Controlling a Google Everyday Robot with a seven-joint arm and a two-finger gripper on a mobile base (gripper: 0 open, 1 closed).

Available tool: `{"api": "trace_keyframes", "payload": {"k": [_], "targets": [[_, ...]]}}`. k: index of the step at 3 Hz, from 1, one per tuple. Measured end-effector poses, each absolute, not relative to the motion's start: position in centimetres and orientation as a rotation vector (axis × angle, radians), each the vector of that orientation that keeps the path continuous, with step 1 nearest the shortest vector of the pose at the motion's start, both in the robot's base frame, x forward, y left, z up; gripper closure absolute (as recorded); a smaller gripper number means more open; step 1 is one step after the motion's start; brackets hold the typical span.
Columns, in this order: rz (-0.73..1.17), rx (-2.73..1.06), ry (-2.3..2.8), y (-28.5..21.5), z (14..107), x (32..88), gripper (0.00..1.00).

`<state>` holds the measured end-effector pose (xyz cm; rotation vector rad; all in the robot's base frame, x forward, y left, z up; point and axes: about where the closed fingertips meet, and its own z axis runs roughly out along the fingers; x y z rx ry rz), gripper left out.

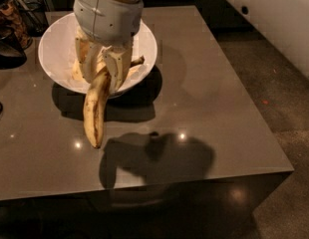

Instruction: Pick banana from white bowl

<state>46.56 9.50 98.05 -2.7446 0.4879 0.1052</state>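
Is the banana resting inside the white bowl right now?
No, the gripper holds the banana clamped near its upper end, and it hangs down past the white bowl's near rim above the table.

The end effector (105, 73) hangs over the near side of the white bowl (51, 49), its arm (109, 9) cut off by the top edge and hiding the bowl's middle and far rim. Its fingers pinch the banana (94, 113), with the fruit's stem end sticking out to the right. Only slivers of pale contents (76, 72) show beside the fingers. At far left, dark objects (7, 29) on the bench (204, 93) are cropped by the edge and too dim to identify
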Motion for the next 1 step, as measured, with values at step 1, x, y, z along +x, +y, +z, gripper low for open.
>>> {"api": "trace_keyframes", "payload": {"k": [1], "targets": [[0.094,-2.732,0.485,9.90,98.11,46.82,1.00]]}}
